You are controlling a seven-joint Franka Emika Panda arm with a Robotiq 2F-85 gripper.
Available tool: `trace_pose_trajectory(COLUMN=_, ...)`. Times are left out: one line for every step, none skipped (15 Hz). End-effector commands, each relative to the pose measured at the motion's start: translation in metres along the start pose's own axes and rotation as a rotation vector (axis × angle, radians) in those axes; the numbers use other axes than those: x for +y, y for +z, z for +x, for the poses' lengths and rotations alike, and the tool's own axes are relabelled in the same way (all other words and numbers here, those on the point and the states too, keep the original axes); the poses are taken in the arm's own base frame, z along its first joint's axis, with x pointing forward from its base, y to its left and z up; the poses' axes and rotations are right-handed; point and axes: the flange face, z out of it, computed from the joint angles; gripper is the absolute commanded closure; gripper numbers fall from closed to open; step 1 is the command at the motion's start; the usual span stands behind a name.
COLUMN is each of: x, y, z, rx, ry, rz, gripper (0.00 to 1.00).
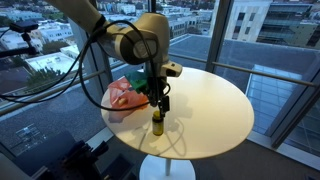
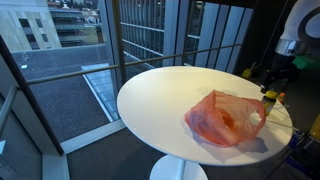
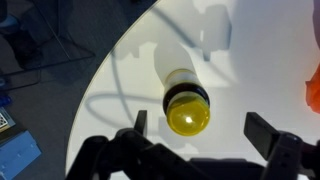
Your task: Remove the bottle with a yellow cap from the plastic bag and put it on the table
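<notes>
The bottle with a yellow cap (image 1: 157, 122) stands upright on the round white table (image 1: 215, 110), just beside the red plastic bag (image 1: 124, 95). In the wrist view I look straight down on its yellow cap (image 3: 188, 115). My gripper (image 3: 205, 128) is open just above the bottle, its fingers wide apart on either side of the cap and not touching it. In an exterior view the gripper (image 2: 272, 88) hangs over the bottle (image 2: 272, 99) at the table's near edge, next to the bag (image 2: 225, 117).
The table stands by tall windows with a railing. Its edge runs close to the bottle in the wrist view. Black cables hang from the arm (image 1: 130, 40). The bag lies crumpled near the bottle.
</notes>
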Motion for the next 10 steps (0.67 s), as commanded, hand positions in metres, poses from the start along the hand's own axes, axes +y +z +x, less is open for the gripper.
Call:
trace_pose_trajectory(x=-0.006, y=-0.018, z=-0.012, rx=0.003, ry=-0.05, rz=0.02, gripper=0.0)
trace_pose_trajectory(x=-0.008, y=-0.022, z=-0.014, rx=0.001, ry=-0.071, rz=0.026, gripper=0.0)
trace_pose_trajectory(x=-0.012, y=-0.026, z=-0.018, rx=-0.009, ry=-0.103, rz=0.033, gripper=0.0)
trace_pose_trajectory(x=-0.015, y=-0.029, z=-0.022, rx=-0.025, ry=-0.137, rz=0.036, gripper=0.0)
trace_pose_trajectory(x=-0.018, y=-0.033, z=-0.026, rx=-0.036, ry=-0.167, rz=0.04, gripper=0.0)
trace_pose_trajectory(x=-0.021, y=-0.038, z=-0.031, rx=-0.051, ry=-0.202, rz=0.051, gripper=0.0)
trace_pose_trajectory(x=-0.023, y=-0.042, z=-0.035, rx=-0.062, ry=-0.227, rz=0.055, gripper=0.0)
trace_pose_trajectory(x=-0.025, y=-0.047, z=-0.04, rx=-0.071, ry=-0.254, rz=0.06, gripper=0.0)
trace_pose_trajectory(x=-0.027, y=-0.054, z=-0.044, rx=-0.076, ry=-0.27, rz=0.061, gripper=0.0)
trace_pose_trajectory(x=-0.028, y=-0.059, z=-0.048, rx=-0.083, ry=-0.284, rz=0.06, gripper=0.0)
